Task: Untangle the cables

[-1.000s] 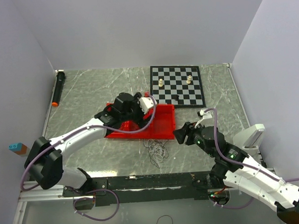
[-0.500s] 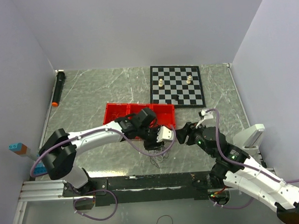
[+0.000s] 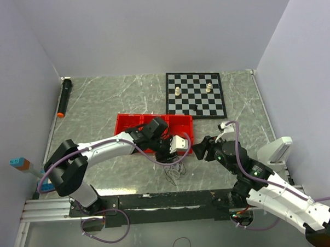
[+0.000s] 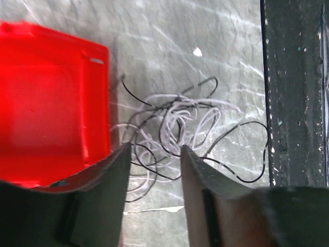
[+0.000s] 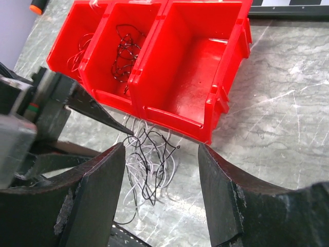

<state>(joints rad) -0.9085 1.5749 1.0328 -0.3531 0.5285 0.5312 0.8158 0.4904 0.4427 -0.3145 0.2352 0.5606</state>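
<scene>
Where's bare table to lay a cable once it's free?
Free: table between marker, chessboard and red bins; also the strip right of the chessboard. Crowded: before the bins, where left gripper and right gripper crowd the cable tangle.

Pale lilac walls [image 3: 150,31] around a grey marbled tabletop [image 3: 109,98]

I see the cables [image 4: 175,116] as 1 loose white-and-black tangle lying flat on the table [image 3: 98,104] near its front edge; black and red bunches lie in 2 compartments of the bin [image 5: 231,62].
</scene>
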